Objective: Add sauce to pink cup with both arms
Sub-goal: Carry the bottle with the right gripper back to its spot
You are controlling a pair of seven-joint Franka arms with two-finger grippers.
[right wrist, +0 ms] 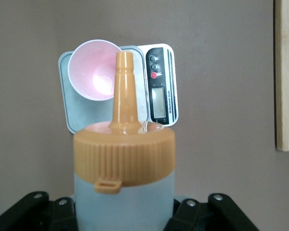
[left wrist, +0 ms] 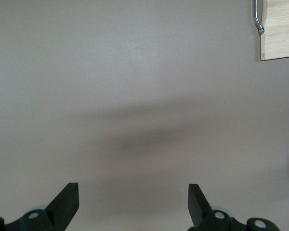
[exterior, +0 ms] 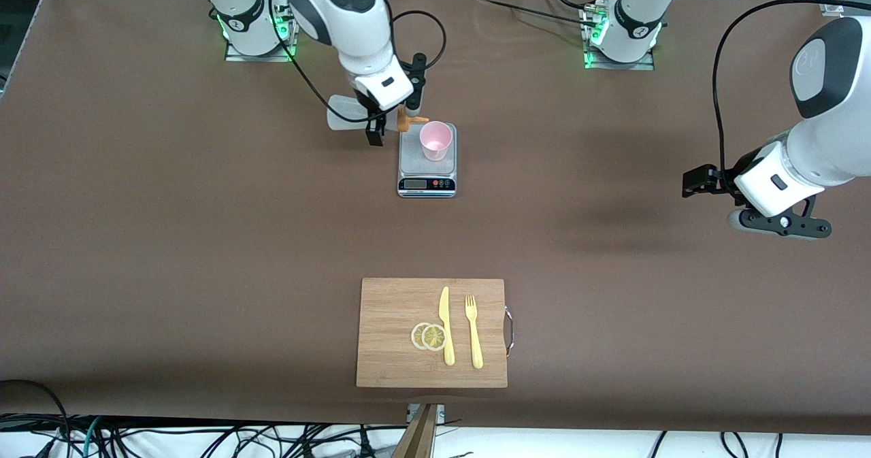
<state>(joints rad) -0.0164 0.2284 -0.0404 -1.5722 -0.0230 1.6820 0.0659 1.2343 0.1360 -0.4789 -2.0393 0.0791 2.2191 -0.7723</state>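
Right gripper (exterior: 376, 126) is closed on the sauce (right wrist: 124, 190), bottle clamped between its fingers and tipped toward horizontal, orange nozzle (exterior: 412, 122) aimed at the pink cup (exterior: 435, 140). In the front view the nozzle tip sits just beside the cup's rim, on the side toward the right arm's end of the table; whether it is still over the opening cannot be told. Pink cup stands upright on the scale (exterior: 426, 172), on the part of the platform farthest from the front camera, display nearer to it. No sauce visible in the cup in the right wrist view. Left gripper (left wrist: 133, 204) hangs over bare table near the left arm's end, fingers spread wide, holding nothing; this arm waits. Cutting board (exterior: 433, 332) with knife, fork and lemon slices lies much nearer the front camera, well apart from the scale. Judgement: step in hand is taking the bottle away from the cup. Next move calls for setting the bottle down on the table, clear of the scale, then opening the gripper.
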